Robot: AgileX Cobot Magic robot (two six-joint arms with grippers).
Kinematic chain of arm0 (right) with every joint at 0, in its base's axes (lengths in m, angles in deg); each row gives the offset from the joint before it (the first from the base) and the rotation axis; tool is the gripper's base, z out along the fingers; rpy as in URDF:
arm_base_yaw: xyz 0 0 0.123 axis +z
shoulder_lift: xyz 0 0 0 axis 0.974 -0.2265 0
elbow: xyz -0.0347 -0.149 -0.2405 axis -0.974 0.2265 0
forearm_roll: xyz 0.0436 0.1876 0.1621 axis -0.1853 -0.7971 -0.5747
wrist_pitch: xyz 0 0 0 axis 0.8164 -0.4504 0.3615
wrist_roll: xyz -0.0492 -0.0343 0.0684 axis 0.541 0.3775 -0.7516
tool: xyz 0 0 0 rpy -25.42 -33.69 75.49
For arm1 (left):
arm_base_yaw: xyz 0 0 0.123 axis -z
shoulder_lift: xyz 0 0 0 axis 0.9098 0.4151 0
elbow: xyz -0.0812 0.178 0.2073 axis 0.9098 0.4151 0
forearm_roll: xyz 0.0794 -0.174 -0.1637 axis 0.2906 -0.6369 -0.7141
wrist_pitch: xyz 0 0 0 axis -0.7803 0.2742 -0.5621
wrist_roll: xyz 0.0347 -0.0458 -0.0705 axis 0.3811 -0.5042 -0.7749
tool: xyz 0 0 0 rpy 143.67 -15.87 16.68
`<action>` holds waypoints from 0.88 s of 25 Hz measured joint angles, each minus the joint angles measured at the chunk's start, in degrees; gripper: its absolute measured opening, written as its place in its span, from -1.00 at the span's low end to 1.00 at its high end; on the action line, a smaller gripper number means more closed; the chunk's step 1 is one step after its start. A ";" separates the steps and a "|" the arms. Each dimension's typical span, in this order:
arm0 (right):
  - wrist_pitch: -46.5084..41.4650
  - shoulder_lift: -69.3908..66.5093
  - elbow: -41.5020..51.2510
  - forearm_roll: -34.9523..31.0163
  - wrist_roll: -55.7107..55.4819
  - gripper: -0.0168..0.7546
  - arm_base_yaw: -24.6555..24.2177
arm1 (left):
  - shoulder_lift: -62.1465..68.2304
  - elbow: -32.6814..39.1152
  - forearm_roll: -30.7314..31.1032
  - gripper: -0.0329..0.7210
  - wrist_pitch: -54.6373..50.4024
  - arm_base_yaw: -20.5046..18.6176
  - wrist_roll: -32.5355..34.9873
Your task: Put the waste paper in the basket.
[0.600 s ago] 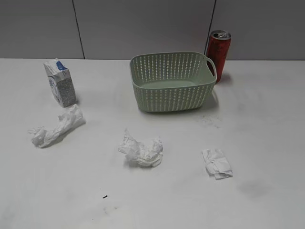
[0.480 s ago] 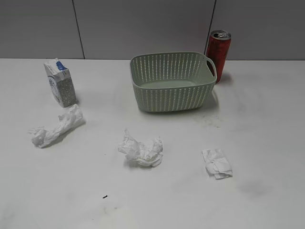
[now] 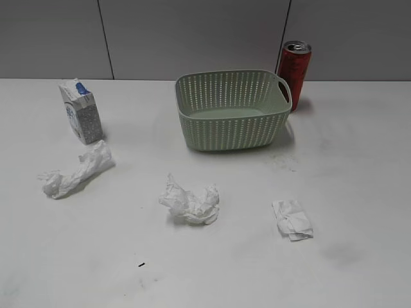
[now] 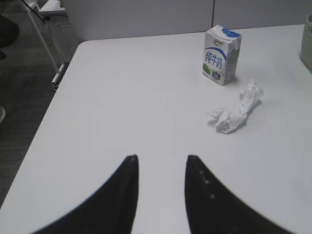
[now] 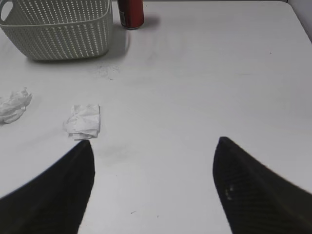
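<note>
White wads sit exactly as a moment ago: long wad (image 3: pixel 76 170) by carton (image 4: pixel 221 55), bulky wad (image 3: pixel 190 203) mid-counter, flat wad (image 5: pixel 83 121) right. Basket (image 3: pixel 232 109) empty, so nothing begun. Left fingers (image 4: pixel 161 168) slightly spread, right fingers (image 5: pixel 153 151) wide apart, both holding nothing. Carton's label reads 纯牛奶.

Neither arm shows from the front. The left gripper (image 4: pixel 161 163) hangs above the table with its two dark fingers a little apart, holding nothing; the right gripper (image 5: pixel 153 146) hangs likewise, fingers spread much wider, also holding nothing
</note>
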 joint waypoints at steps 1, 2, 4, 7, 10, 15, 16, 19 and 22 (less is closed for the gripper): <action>0.00 0.00 0.00 0.00 0.00 0.53 0.00 | 0.00 0.00 0.00 -0.29 0.00 0.00 0.00; 0.00 0.00 0.00 0.00 0.00 0.53 0.00 | 0.00 0.00 0.00 -0.29 0.00 0.00 0.00; 0.00 0.00 0.00 0.00 0.00 0.53 0.00 | 0.00 0.00 0.00 -0.29 0.00 0.00 0.00; 0.00 0.00 0.00 0.00 0.00 0.53 0.00 | 0.00 0.00 0.00 -0.29 0.00 0.00 0.00; 0.00 0.00 0.00 0.00 0.00 0.53 0.00 | 0.00 0.00 0.00 -0.29 0.00 0.00 0.00; 0.00 0.00 0.00 0.00 0.00 0.53 0.00 | 0.00 0.00 0.00 -0.29 0.00 0.00 0.00; 0.00 0.00 0.00 0.00 0.00 0.53 0.00 | 0.00 0.00 0.00 -0.29 0.00 0.00 0.00; 0.00 0.00 0.00 0.00 0.00 0.53 0.00 | 0.00 0.00 0.00 -0.29 0.00 0.00 0.00; 0.00 0.00 0.00 0.00 0.00 0.53 0.00 | 0.00 0.00 0.00 -0.29 0.00 0.00 0.00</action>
